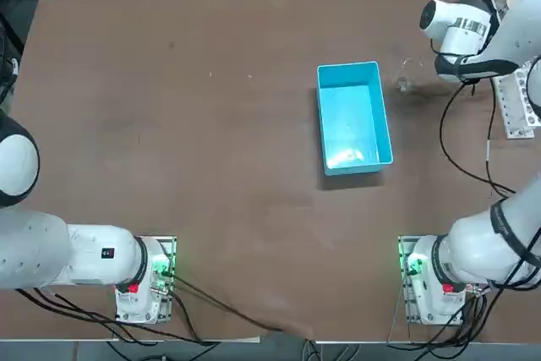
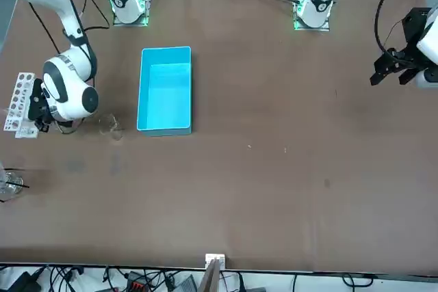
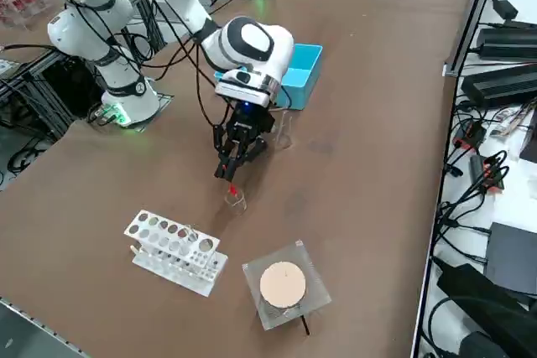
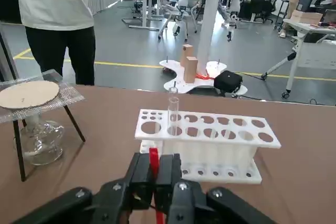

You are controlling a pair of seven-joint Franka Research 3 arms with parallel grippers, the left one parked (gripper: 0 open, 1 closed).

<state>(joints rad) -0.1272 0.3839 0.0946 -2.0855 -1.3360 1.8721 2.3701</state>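
Observation:
My right gripper is held well above the table on the robot's right side, between the blue bin and the white test-tube rack. In the wrist view its fingers are shut on a thin red-topped piece, and the side view shows a red tip with a clear glass body just below the fingertips, well above the table surface. The rack stands right ahead of the gripper with one clear tube upright in it.
A tripod stand with wire gauze and a round disc stands beside the rack, over a glass burner. A clear beaker sits near the bin. A person stands beyond the table edge.

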